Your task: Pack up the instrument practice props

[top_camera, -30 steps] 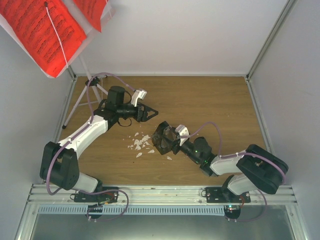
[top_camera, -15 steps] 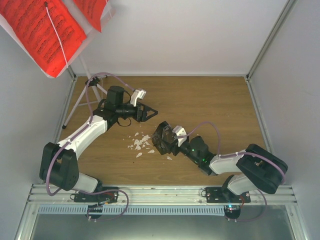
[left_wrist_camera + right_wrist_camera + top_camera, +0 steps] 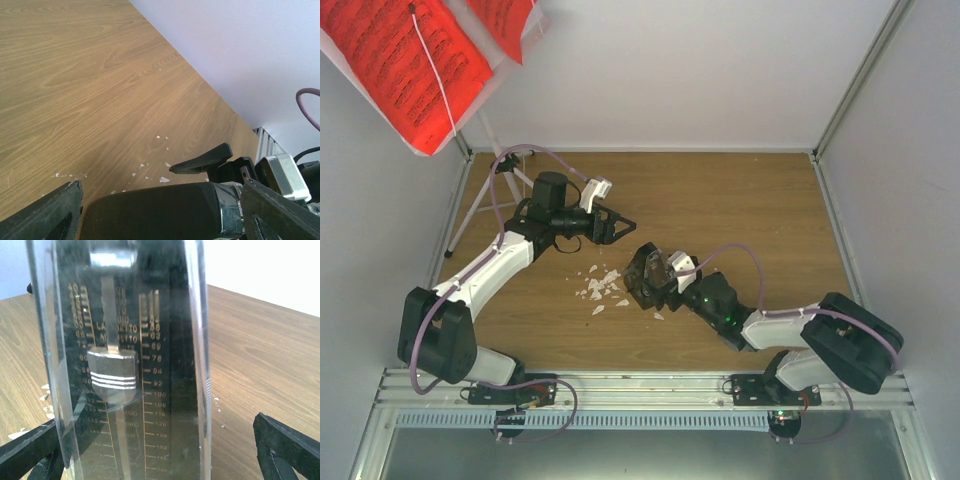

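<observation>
The black pyramid metronome (image 3: 642, 276) stands upright on the wooden table, and its clear front with the pendulum fills the right wrist view (image 3: 130, 365). My right gripper (image 3: 654, 281) is open and straddles it, with a finger on each side (image 3: 285, 447) and a gap on the right. My left gripper (image 3: 620, 230) is open and empty just up and left of it. The metronome's black back (image 3: 150, 212) shows low in the left wrist view. The white music stand (image 3: 480, 185) stands at the far left with red music sheets (image 3: 405, 60) on its tray.
Small white crumbs (image 3: 600, 288) lie scattered left of the metronome and also show in the left wrist view (image 3: 164, 179). White walls close in the table at the back, left and right. A metal rail runs along the near edge (image 3: 640, 385).
My right arm has turned a little, opening its fingers wider round the metronome. The left arm has barely moved.
</observation>
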Controlling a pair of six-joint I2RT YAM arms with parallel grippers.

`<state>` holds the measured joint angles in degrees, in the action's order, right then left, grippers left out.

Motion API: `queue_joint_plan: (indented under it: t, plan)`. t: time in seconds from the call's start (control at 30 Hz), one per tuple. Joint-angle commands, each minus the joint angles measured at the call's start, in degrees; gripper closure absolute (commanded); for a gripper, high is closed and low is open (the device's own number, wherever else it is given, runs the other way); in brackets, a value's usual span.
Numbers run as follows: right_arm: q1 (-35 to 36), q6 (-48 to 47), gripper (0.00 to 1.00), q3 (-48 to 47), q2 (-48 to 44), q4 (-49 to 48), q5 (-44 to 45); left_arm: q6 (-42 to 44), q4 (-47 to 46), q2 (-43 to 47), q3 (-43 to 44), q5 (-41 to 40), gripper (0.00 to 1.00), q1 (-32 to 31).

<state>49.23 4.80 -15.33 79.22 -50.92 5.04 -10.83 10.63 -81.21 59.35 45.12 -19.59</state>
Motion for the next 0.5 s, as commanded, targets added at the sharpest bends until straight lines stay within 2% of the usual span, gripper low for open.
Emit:
queue_joint_plan:
  t: [0.0, 0.3, 0.47]
  plan:
    - [0.51, -0.14, 0.00, 0.36, -2.86, 1.16, 2.11, 1.24, -0.88, 1.91, -0.78, -1.05, 0.12, 0.50]
    - [0.51, 0.37, 0.00, 2.04, -11.35, 6.55, 3.45, 1.95, -0.87, 2.79, -1.48, -2.48, 0.09, 0.52]
    - [0.51, 2.33, 0.00, 2.41, -19.85, 14.68, 6.76, 2.02, -1.64, 3.21, -1.96, -1.85, 0.06, 0.48]
